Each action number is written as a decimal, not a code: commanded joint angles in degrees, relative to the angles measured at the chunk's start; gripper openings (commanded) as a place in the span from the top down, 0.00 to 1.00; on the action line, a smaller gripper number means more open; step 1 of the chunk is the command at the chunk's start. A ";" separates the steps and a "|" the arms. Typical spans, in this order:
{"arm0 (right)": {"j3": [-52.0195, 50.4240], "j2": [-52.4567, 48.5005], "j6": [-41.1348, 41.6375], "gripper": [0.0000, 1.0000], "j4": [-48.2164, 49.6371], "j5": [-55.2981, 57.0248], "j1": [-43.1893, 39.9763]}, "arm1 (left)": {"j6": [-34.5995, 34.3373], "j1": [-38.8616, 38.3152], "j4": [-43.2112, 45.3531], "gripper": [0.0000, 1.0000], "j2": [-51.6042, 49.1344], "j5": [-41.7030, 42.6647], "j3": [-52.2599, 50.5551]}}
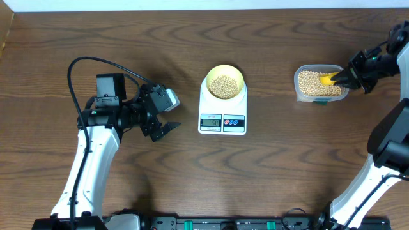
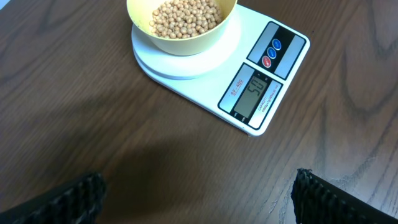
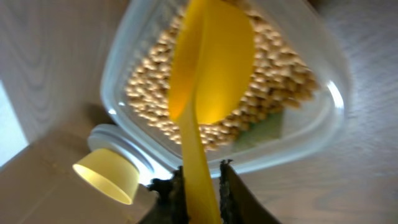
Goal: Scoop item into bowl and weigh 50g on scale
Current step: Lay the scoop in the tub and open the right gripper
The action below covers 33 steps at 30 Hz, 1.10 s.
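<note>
Left tool: nearest the robot's base, jaws spread wide and holding nothing, hanging above the desk just beside the scale. Risk: a forward sweep of this arm could nudge the scale or press its platform and falsify the reading.
Scale: flat on the desk at mid-table, display lit. The digits appear close to the target, but they are too small to confirm. Risk: trusting a reading before it settles.
Bowl: upright on the scale's round platform. Risk: any knock shifts it off centre or tips it.
Beans: a heap fills the bowl, and the rest lie in the tub. Risk: round beans roll far once spilled, and each lost bean alters the weight.
Tub: clear plastic, well apart to the right of the scale. Risk: probably light, so a dragged scoop could slide it.
Scoop: yellow, its cup over the tub's beans.
Right tool: farthest, jaws narrow on either side of the scoop handle. Whether they press it cannot be told. Risk: a loose handle could pivot, flicking beans over the rim.
</note>
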<state>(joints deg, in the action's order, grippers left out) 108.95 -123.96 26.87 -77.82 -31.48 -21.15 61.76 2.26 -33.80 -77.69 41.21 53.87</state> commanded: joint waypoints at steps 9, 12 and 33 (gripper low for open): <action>-0.33 1.01 -0.85 0.57 -2.82 3.13 -0.66 | 0.57 0.20 0.07 0.02 -0.22 -0.11 0.35; -0.33 1.01 -1.22 0.53 -3.67 3.82 -0.94 | 0.57 0.20 0.04 0.03 -0.22 -0.13 0.35; -0.31 1.01 -6.38 0.17 -8.63 11.15 -1.86 | 0.57 0.20 0.07 0.02 -0.22 -0.13 0.35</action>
<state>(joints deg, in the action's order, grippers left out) 108.88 -123.96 22.41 -86.17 -21.78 -22.81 61.76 2.26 -33.78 -77.69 41.21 53.87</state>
